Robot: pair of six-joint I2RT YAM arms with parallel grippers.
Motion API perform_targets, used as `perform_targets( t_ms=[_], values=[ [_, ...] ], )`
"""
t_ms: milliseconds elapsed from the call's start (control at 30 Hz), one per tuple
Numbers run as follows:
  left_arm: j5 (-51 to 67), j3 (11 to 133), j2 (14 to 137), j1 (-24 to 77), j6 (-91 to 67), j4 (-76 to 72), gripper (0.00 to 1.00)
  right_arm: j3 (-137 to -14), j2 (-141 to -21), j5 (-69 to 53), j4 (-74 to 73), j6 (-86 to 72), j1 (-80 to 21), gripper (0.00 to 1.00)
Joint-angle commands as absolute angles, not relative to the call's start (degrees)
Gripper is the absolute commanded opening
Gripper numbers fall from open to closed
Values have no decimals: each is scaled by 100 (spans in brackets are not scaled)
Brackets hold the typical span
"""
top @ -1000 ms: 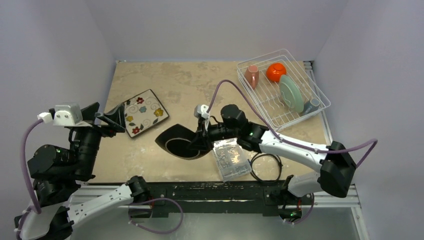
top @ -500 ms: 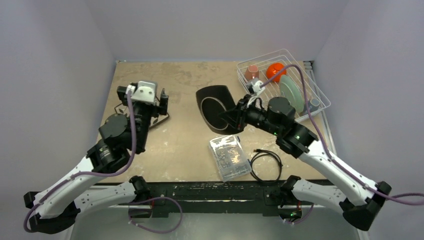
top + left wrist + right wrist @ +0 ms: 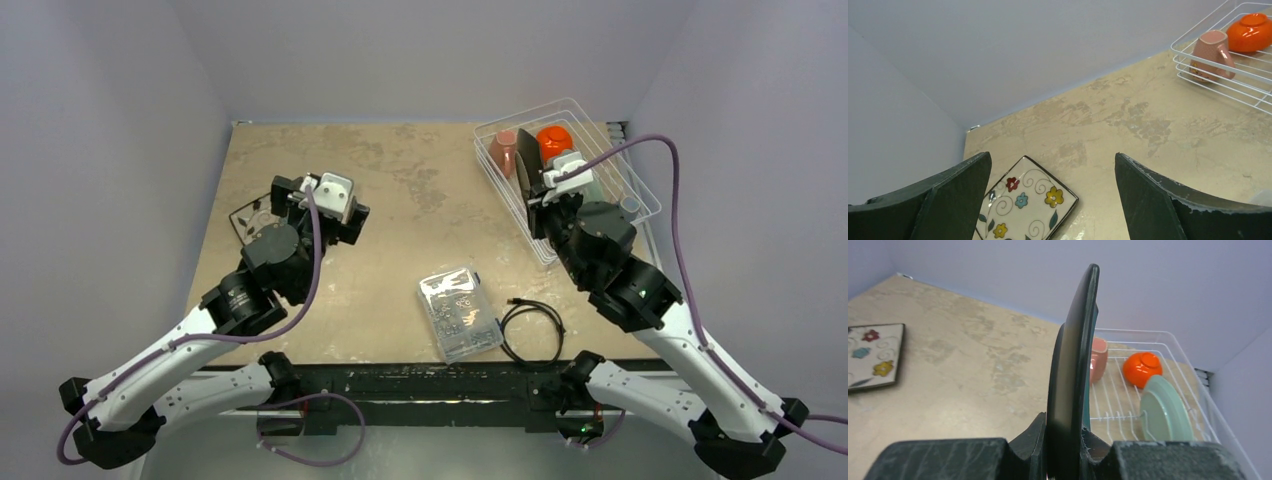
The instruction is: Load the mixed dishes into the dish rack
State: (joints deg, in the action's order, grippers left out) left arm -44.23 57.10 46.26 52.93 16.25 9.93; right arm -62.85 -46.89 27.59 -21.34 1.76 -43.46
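The right gripper (image 3: 537,198) held the dark teal square plate (image 3: 526,160) on edge over the near-left part of the dish rack (image 3: 640,190), between the pink cup (image 3: 503,152) and the orange bowl (image 3: 553,140). The small grey mug (image 3: 628,205) sat at the rack's right end. The left gripper (image 3: 262,205) hung above the white floral square plate (image 3: 250,212), hiding most of it. Near the front edge of the table (image 3: 400,170), a clear plastic box (image 3: 459,313) lay just beside a coiled black cable (image 3: 531,330)
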Motion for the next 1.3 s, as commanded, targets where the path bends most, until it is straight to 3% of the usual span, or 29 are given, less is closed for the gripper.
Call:
perform_targets(
  t_ms=[0, 533, 733, 1267],
  values=[
    [-4181, 5867, 4554, 5273, 1312, 1094, 93, -6978, -5077, 2888, -1870, 1107, -4047, 0],
    [-4077, 5821, 4485, 5337, 1205, 1149, 93, -6731, -6261, -770, -1429, 2045, -1335, 0],
    [-4158, 5779, 4456, 5335, 1307, 1069, 93, -6737, -6543, -1254, -1282, 2038, -652, 0],
    [-4108, 5779, 4529, 5335, 1331, 1058, 92, -6671, -7195, -2053, -864, 2008, -108, 0]
  ],
)
